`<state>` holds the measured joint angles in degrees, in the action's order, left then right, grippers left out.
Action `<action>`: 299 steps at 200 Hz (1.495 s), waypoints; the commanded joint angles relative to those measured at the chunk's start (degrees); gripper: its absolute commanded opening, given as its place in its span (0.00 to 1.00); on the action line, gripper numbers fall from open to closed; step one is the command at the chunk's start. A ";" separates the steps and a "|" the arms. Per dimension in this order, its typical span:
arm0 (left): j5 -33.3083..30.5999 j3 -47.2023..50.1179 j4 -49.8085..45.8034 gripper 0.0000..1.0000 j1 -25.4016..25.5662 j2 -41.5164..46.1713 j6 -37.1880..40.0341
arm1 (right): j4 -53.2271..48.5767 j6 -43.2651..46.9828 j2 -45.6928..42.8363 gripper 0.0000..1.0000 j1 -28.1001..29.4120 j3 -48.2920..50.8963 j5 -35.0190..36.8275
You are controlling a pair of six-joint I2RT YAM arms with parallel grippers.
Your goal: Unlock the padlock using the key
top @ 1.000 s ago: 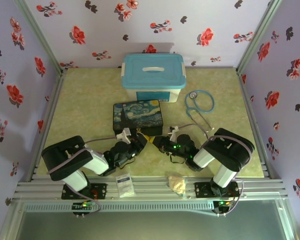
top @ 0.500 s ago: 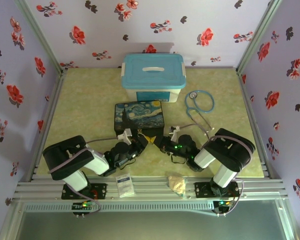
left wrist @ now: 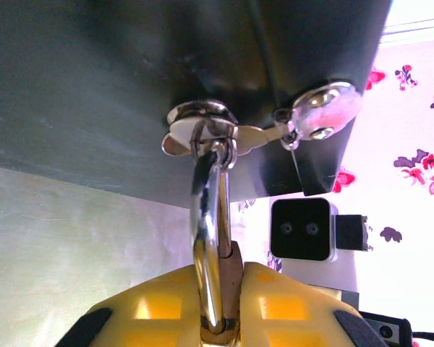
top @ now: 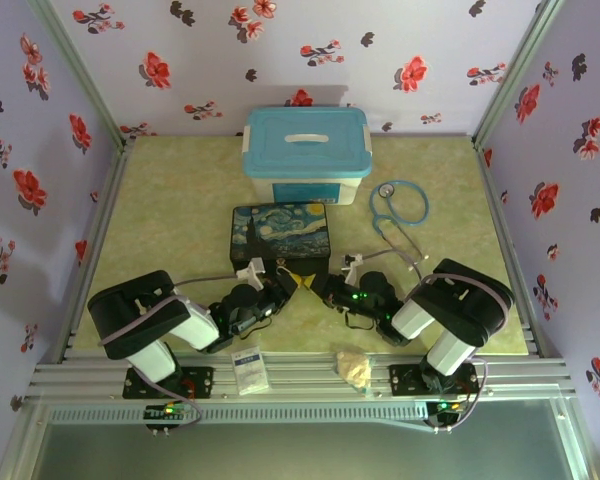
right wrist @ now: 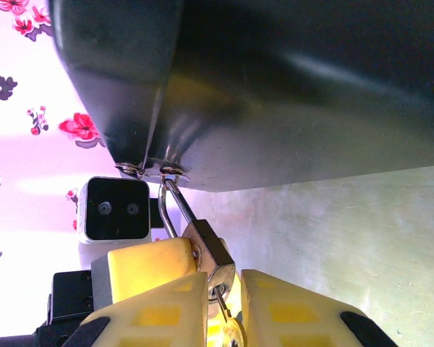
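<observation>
The starry-night box [top: 278, 232] lies mid-table. Nearer than it, on the rail, a white packet [top: 249, 370] carries print too small to read. At the box's near edge the left gripper [left wrist: 224, 289] pinches the padlock [right wrist: 215, 259], whose shackle [left wrist: 208, 217] hangs through the box's clasp [left wrist: 202, 126]. The right gripper [right wrist: 224, 314], just beneath the padlock, is closing on the key [right wrist: 220, 302].

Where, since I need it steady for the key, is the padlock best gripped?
Pinch the padlock across its body, coming in from the left, as the left gripper does. Its shackle is threaded through the box's clasp, so it only swings there. The key goes in at the end away from that clasp, so that end should stay free.
</observation>
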<state>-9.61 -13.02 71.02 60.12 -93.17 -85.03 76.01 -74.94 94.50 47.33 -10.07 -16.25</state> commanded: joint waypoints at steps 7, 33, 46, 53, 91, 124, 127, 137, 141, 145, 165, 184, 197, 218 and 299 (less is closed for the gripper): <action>0.04 -0.65 2.37 0.00 0.09 -0.64 0.77 | 3.36 1.34 -1.08 0.18 -0.24 1.17 0.76; -0.06 -0.71 2.36 0.00 0.00 -0.77 0.49 | 3.36 1.42 -1.44 0.16 -0.24 1.32 0.44; -0.09 -0.99 2.36 0.00 -0.03 -0.92 0.48 | 3.36 1.41 -1.41 0.14 -0.23 1.36 0.32; -0.14 -1.17 2.36 0.00 -0.07 -1.03 0.48 | 3.36 1.48 -1.40 0.12 -0.27 1.38 0.10; -0.02 -1.64 2.89 0.00 -0.09 -1.44 0.04 | 3.36 1.55 -1.72 0.12 -0.22 2.10 -0.10; 0.37 -2.31 2.89 0.00 -0.09 -2.09 -0.06 | 3.31 1.15 -2.50 0.07 0.03 2.98 1.25; 0.38 -2.36 2.89 0.00 -0.01 -2.15 -0.13 | 3.35 1.12 -2.48 0.06 0.04 2.95 1.34; 0.58 -2.65 2.89 0.00 0.06 -2.33 -0.26 | 3.36 0.76 -2.27 0.03 0.51 2.51 2.18; 0.56 -2.67 2.89 0.00 0.13 -2.42 -0.31 | 3.36 0.73 -2.21 0.03 0.76 2.16 2.40; 0.55 -2.71 2.89 0.00 0.22 -2.42 -0.27 | 3.36 0.62 -1.98 0.03 1.08 1.64 2.49; 0.55 -2.87 2.89 0.00 0.57 -2.77 -0.47 | 3.34 0.12 -1.04 0.01 2.81 -0.18 4.02; 0.58 -2.73 2.91 0.00 0.70 -2.91 -0.65 | 3.36 -0.27 -0.30 0.00 3.63 -1.01 5.52; 0.64 -2.68 3.02 0.00 0.70 -2.92 -0.83 | 3.36 -0.14 -0.29 0.00 3.52 -0.65 6.25; 0.49 -2.51 2.99 0.00 0.70 -2.53 -0.72 | 3.36 0.19 -0.29 0.00 3.28 0.28 7.08; 1.57 -5.88 3.41 0.00 2.90 -3.65 -2.40 | 3.42 -5.86 -0.59 0.00 5.75 -2.72 15.08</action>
<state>-12.69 -15.99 70.87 60.27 -97.34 -87.24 75.02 -77.08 94.78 51.57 -9.41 -3.22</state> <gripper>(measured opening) 0.132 0.049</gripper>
